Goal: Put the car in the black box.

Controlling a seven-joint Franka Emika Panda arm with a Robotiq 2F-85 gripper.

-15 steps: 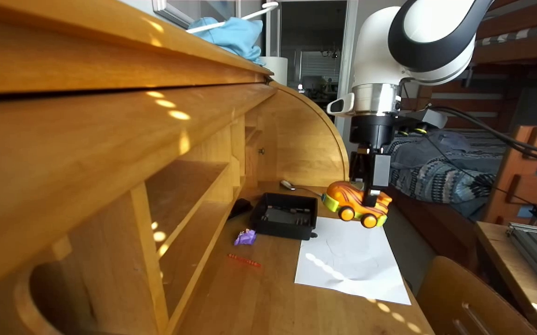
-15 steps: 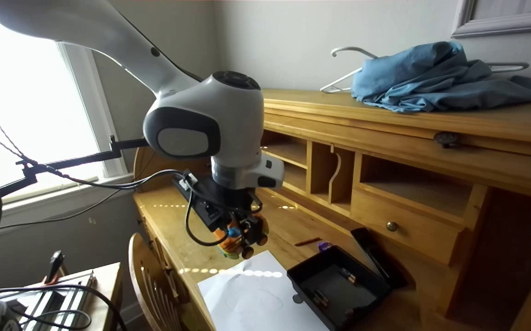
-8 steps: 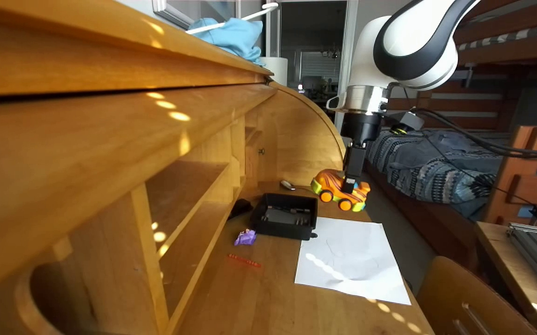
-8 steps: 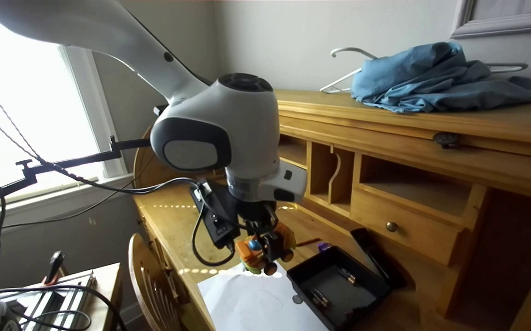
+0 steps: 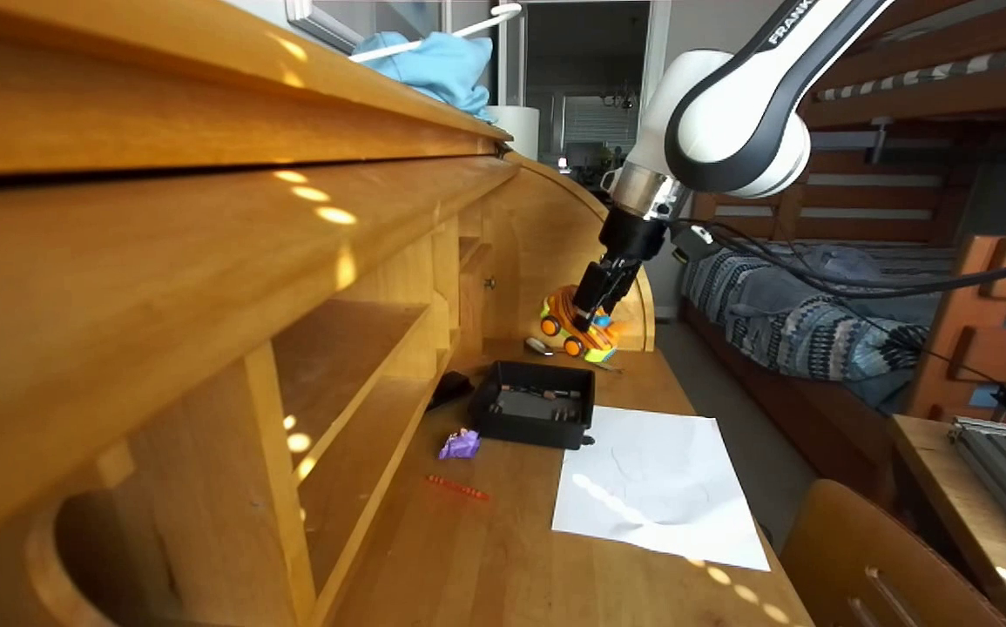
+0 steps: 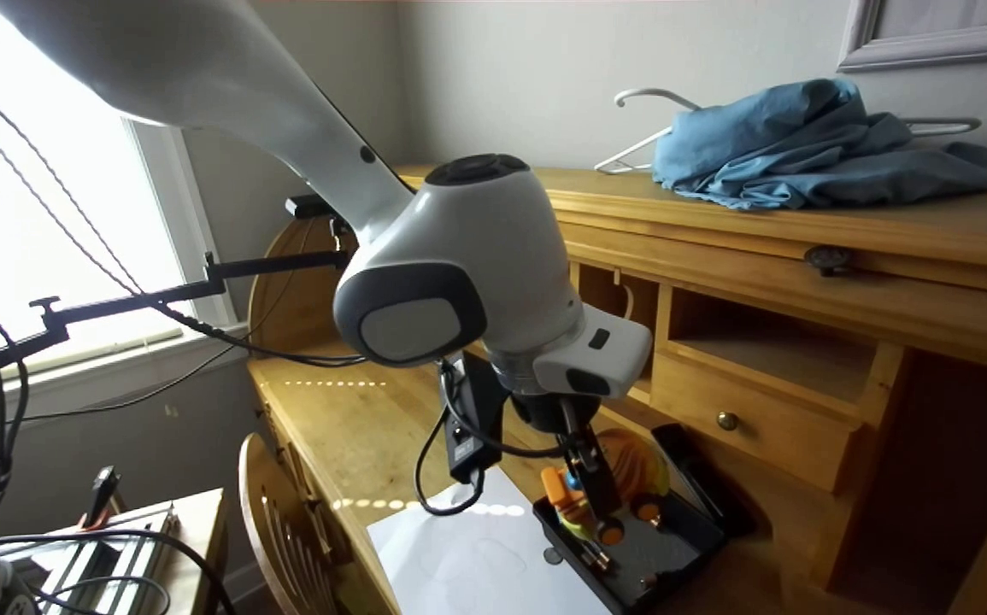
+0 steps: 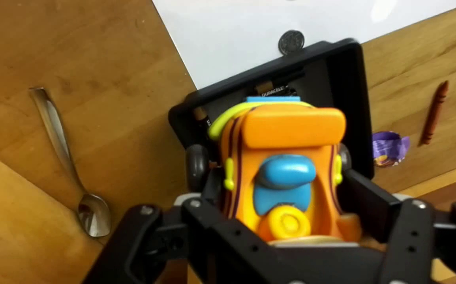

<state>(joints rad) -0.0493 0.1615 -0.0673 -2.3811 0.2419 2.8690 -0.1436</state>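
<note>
The toy car, orange and yellow with dark wheels and blue parts, shows in both exterior views (image 5: 561, 306) (image 6: 632, 465) and in the wrist view (image 7: 293, 128). My gripper (image 5: 591, 320) is shut on the car's sides, with one finger on each side in the wrist view (image 7: 277, 177). The car hangs in the air, tilted. The black box (image 5: 529, 430) stands on the desk and holds several batteries (image 7: 273, 90). In the wrist view the car covers much of the box (image 7: 354, 79). In an exterior view it hides the box's near-window part (image 6: 664, 559).
A white paper sheet (image 5: 659, 488) lies beside the box, with a coin (image 7: 291, 42) near the box's edge. A spoon (image 7: 94, 216), a purple wrapper (image 5: 459, 444) and a red crayon (image 5: 457, 487) lie on the desk. Desk shelves (image 6: 766, 367) rise along the back.
The gripper has carried the car from beside the paper towards the box, so that it now overlaps the box in an exterior view. The wrist and car have tilted. The box has not moved.
</note>
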